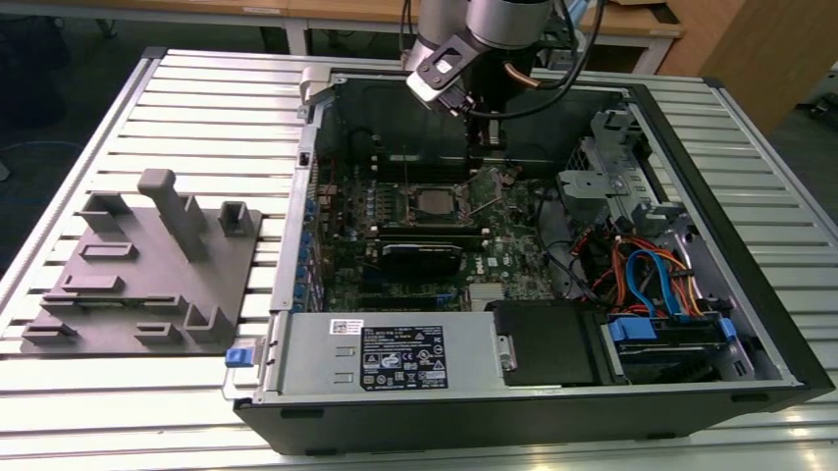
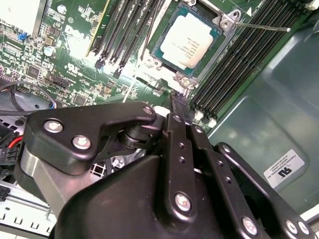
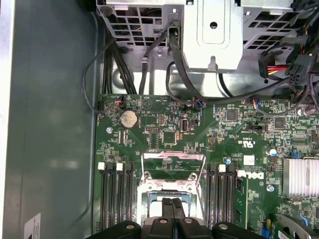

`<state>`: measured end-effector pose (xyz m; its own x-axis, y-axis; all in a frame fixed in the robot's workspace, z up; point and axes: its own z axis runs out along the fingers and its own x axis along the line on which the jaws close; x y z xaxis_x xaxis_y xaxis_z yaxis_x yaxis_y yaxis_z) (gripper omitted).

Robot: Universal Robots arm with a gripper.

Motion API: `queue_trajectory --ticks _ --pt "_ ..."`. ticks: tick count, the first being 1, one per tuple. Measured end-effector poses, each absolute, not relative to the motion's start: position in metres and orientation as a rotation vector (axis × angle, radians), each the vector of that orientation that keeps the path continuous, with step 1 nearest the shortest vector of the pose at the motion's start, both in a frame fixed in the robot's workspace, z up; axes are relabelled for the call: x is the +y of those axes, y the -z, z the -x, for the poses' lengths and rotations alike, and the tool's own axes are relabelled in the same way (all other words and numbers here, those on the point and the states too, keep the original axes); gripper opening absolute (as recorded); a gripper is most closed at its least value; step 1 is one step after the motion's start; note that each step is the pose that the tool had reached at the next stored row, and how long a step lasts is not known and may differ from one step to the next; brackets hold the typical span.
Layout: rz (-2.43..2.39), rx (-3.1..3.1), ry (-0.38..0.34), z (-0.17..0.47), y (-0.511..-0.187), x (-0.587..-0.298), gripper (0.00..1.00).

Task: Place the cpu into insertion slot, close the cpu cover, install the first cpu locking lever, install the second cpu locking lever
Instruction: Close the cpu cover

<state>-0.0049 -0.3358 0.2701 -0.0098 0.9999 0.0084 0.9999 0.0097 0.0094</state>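
The cpu (image 2: 187, 40), a small square chip with a silver top, lies in the insertion slot (image 2: 160, 56) on the green motherboard; the exterior view shows the cpu (image 1: 430, 201) mid-board inside the open case. The cpu cover (image 3: 173, 158), a silvery frame with a square cut-out, stands tilted up off the slot. A thin wire locking lever (image 2: 259, 25) sticks out loose from one corner of the slot. My gripper (image 3: 172, 203) hangs just above the slot's edge with its black fingers pressed together and nothing between them. In the second wrist view the gripper (image 2: 177, 102) points at the slot's corner.
Long black memory slots (image 2: 234, 64) flank the socket. A metal drive cage (image 3: 214, 30) with black cables stands beyond the board, and a finned heatsink (image 3: 301, 177) lies to one side. A grey fixture block (image 1: 144, 265) sits on the slatted table at the exterior view's left.
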Motion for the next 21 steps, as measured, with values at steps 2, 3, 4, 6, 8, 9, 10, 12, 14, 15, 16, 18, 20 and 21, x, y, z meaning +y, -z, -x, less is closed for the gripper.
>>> queue_trajectory --ticks 2,3,4,6,8,9,10,12,14,15,16,18,20,21 --pt "-2.210 2.232 -0.020 0.0042 -0.2701 -0.3358 0.10" --pt "-2.210 2.232 -0.020 0.0039 -0.2701 -0.3358 0.10" --pt "-2.210 2.232 -0.020 0.0035 -0.2701 -0.3358 0.10" --pt "-2.210 2.232 -0.020 0.0028 -0.2701 -0.3358 0.10" --pt "-2.210 2.232 -0.020 0.0021 -0.2701 -0.3358 0.10" --pt "-2.210 2.232 -0.020 0.0017 -0.2701 -0.3358 0.10" --pt "-2.210 2.232 -0.020 0.0012 -0.2701 -0.3358 0.10" --pt "-2.210 2.232 -0.020 0.0003 -0.2701 -0.3358 0.10" --pt "-2.210 2.232 -0.020 -0.0005 -0.2701 -0.3358 0.10" --pt "-2.210 2.232 -0.020 -0.0009 -0.2701 -0.3358 0.10" --pt "-2.210 2.232 -0.020 -0.0013 -0.2701 -0.3358 0.10" --pt "-2.210 2.232 -0.020 -0.0016 -0.2701 -0.3358 0.10" --pt "-2.210 2.232 -0.020 -0.0021 -0.2701 -0.3358 0.10" --pt "-2.210 2.232 -0.020 -0.0021 -0.2701 -0.3358 0.10"
